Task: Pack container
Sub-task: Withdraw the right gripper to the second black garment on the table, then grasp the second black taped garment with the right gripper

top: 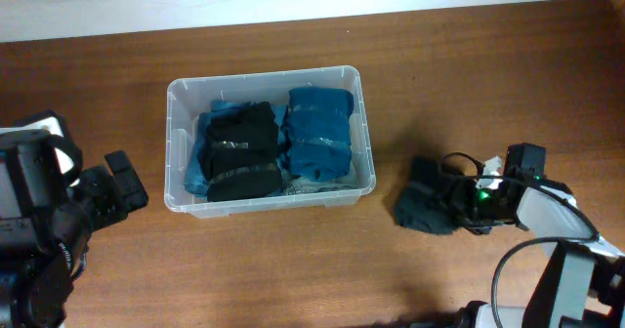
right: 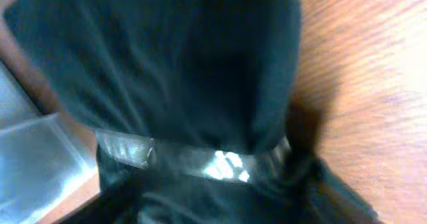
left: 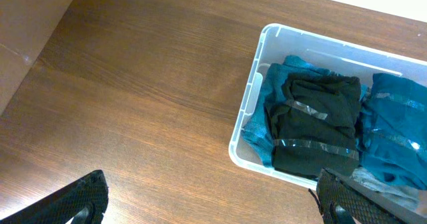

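Note:
The container (top: pixel 172 150), a clear plastic bin, stands at the table's middle. It holds a black taped cloth bundle (top: pixel 240 150) on blue cloth on the left and a blue taped bundle (top: pixel 319 133) on the right. It also shows in the left wrist view (left: pixel 248 111). A dark taped cloth bundle (top: pixel 422 208) lies on the table to the right of the bin. My right gripper (top: pixel 455 197) is at this bundle, which fills the blurred right wrist view (right: pixel 180 71); its jaws are lost against the dark cloth. My left gripper (left: pixel 213 207) is open and empty, left of the bin.
The wooden table (top: pixel 469 74) runs to a white wall at the back. Cables and the right arm's body (top: pixel 547 211) sit at the right. The left arm's base (top: pixel 39 211) is at the left edge.

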Motion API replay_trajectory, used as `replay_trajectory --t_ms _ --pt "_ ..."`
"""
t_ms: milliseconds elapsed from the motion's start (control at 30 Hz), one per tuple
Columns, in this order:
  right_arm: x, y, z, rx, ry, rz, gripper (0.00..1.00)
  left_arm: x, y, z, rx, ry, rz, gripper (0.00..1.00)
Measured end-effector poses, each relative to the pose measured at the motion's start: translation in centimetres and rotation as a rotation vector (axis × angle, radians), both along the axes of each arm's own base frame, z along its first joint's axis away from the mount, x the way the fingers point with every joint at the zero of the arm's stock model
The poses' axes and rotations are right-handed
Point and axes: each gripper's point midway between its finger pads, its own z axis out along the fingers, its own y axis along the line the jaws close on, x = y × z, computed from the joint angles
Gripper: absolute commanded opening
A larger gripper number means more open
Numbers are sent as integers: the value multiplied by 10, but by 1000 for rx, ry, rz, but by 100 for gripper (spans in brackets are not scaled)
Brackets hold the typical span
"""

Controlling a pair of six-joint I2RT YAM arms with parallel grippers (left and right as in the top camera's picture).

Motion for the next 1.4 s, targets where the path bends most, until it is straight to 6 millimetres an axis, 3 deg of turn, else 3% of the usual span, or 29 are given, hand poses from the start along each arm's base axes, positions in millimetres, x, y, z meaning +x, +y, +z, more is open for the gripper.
replay_trajectory --t_ms 133,333,367,500,600,800,1000,1067,1200,1400 --pt "2 6 -3 34 -20 14 34 0 0 0 0 0 0 100" --pt "2 10 -3 55 -32 30 27 0 0 0 0 0 0 100" --pt "3 11 -3 60 -37 36 47 0 0 0 0 0 0 100" --pt "1 16 2 87 -29 50 81 0 0 0 0 0 0 100" --pt "3 16 8 89 -23 48 88 0 0 0 0 0 0 100" --pt "6 5 9 78 -24 5 89 0 0 0 0 0 0 100" --pt "12 -35 10 51 -67 -131 86 0 0 0 0 0 -1 100" --pt "14 -40 10 43 -80 -142 84 0 0 0 0 0 0 100" --pt "19 -38 9 19 -114 -113 82 0 0 0 0 0 0 100" --pt "32 -6 10 4 -171 45 82 0 0 0 0 0 0 100"
